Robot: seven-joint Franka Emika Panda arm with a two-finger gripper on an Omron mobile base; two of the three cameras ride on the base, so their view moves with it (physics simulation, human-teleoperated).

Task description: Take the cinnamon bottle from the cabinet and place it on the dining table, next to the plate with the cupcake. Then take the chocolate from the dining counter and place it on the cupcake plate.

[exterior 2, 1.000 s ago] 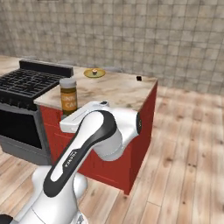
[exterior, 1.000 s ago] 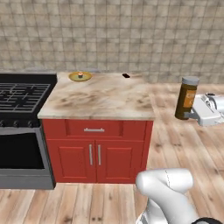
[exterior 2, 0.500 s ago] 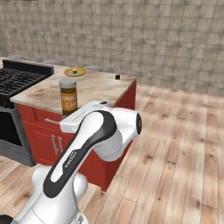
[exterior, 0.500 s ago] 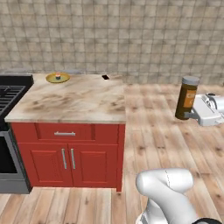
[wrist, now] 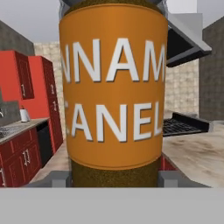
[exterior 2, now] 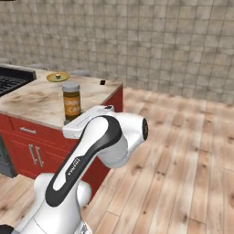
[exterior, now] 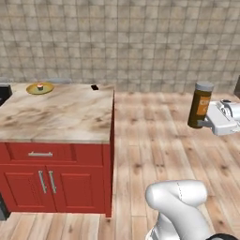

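Item 1: cinnamon bottle (exterior: pixel 200 104), upright, pinched in the end effector (exterior: pixel 209 123), held in the air over the wood floor (exterior: pixel 159 140), well apart from the desk (exterior: pixel 56 117). Item 2: plate (exterior: pixel 39 88) with cupcake (exterior: pixel 40 86) at the desk's far corner. Item 3: chocolate (exterior: pixel 94 87) on the far edge.

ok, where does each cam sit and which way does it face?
Left base view: behind-left of the arm, facing the dining table and tiled wall; white arm lower right.
Right base view: behind-right, same island; arm lower left.
Hand view: on the hand, looking along the gripper.
All three share the cinnamon bottle, held upright.
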